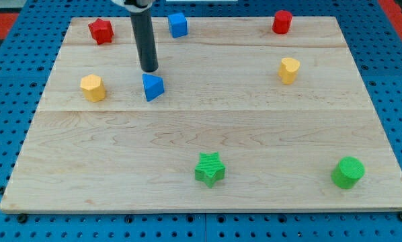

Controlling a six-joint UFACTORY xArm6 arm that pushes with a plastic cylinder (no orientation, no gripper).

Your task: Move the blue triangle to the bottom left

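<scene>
The blue triangle (152, 87) lies on the wooden board (208, 154), left of the middle in the upper half. My dark rod comes down from the view's top, and my tip (149, 70) stands just above the triangle, toward the view's top, very close to it. I cannot tell whether the tip touches it.
A red star (101, 31) is at the top left, a blue cube (178, 25) at the top middle, a red cylinder (282, 21) at the top right. A yellow hexagon (93, 88) lies left of the triangle, another yellow block (289, 70) at the right. A green star (210, 168) and green cylinder (348, 173) lie near the bottom.
</scene>
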